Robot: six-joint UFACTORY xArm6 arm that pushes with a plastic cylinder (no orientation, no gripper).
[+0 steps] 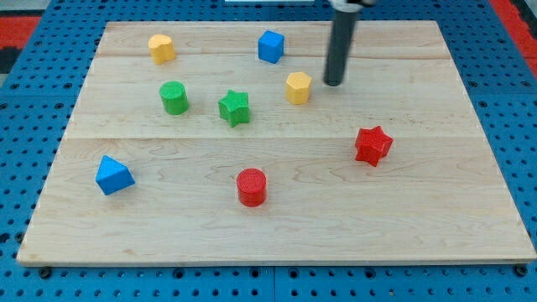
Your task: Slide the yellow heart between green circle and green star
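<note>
Your tip [334, 83] sits just right of the yellow block [298, 87], the green star [234, 107] and green circle [174, 98] further left; there are no jaws to judge.

Straight dark cylindrical rod [340, 46]

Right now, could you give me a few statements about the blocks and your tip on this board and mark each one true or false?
1. My tip is just to the view's right of a yellow block. True.
2. The green circle lies to the view's right of the green star. False: it lies to the star's left.
3. A second yellow block sits near the view's top left. True.
4. The red circle touches the red star. False: they are well apart.
5. A yellow block already sits between the two green blocks. False: the gap between them holds nothing.
</note>
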